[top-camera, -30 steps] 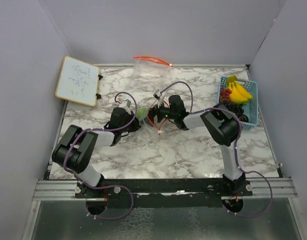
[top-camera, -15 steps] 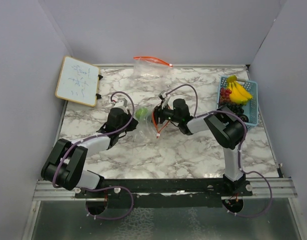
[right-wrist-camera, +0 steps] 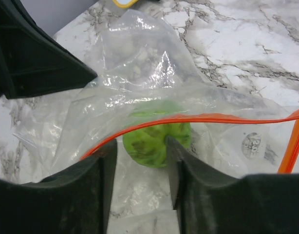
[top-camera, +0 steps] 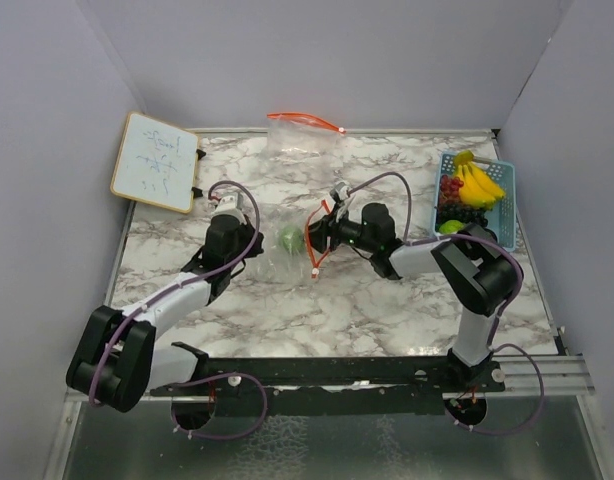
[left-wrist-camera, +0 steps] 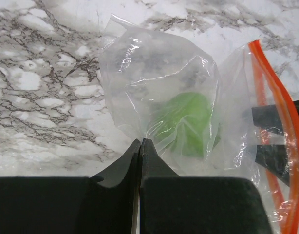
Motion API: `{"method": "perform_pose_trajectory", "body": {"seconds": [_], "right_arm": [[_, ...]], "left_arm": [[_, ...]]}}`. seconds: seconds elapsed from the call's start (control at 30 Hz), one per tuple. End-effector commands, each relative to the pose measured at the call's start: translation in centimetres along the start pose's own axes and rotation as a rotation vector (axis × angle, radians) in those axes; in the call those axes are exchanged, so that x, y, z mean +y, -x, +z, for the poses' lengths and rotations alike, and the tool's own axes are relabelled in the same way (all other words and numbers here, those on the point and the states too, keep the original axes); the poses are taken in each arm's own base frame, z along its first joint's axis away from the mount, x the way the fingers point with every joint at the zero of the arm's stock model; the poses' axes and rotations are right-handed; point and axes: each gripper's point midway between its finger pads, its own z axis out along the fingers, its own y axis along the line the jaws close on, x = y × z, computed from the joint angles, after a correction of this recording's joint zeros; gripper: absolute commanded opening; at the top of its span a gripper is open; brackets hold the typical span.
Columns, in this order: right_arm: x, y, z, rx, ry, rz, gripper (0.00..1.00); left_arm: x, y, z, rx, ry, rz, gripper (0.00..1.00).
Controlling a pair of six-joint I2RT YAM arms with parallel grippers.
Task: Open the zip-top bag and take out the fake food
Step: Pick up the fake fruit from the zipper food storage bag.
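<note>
1. At the left side of the zip-top bag (top-camera: 285,252), the left gripper (left-wrist-camera: 140,143) is clenched on a fold of the film, as before.
2. At the bag's mouth, the right gripper (right-wrist-camera: 141,152) has been narrowed from wide to half-closed over the orange zip strip (right-wrist-camera: 222,118). Whether anything is pinched cannot be told.
3. The lime-green fruit (right-wrist-camera: 157,137) is seen inside the bag, just beyond these fingers, so removal is judged not yet done.
4. Well apart to the bag's right, the other fake food (top-camera: 475,186) lies in the blue basket (top-camera: 508,205).

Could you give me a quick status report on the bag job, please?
Left gripper shut on the zip-top bag. Right gripper jaws apart at its orange zip strip. Lime-green fruit inside the bag. Nothing seen blocking.
</note>
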Motion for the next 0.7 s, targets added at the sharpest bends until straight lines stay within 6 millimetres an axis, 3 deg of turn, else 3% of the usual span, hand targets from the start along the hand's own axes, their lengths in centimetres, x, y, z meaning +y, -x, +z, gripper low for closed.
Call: {"method": "perform_pose_trajectory", "body": {"seconds": [0.0,0.1,0.33,0.5,0.67], "right_arm": [[0.8,0.7,0.3,-0.025,0.038,-0.032,0.54],[0.4,0.2,0.9,-0.019,0.037,-0.024,0.69],[-0.7,-1.8,3.0,0.042,0.055,0.006,0.81],[-2.1,-3.8,2.8,0.102,-0.012,0.011,0.85],[-2.3,-5.6,2.0,0.151,-0.025,0.011,0.87]], "left_arm": [[-1.9,3.1,-1.4,-0.096,-0.068,0.029,0.0],[-2.7,4.1,-2.1,-0.123,-0.098,0.031,0.0],[-2.2,2.5,-1.4,-0.064,-0.087,0.02,0.0],[-2.1,2.4,-1.3,-0.06,-0.078,0.028,0.0],[-1.9,2.0,-1.0,-0.054,-0.072,0.023,0.0]]}}
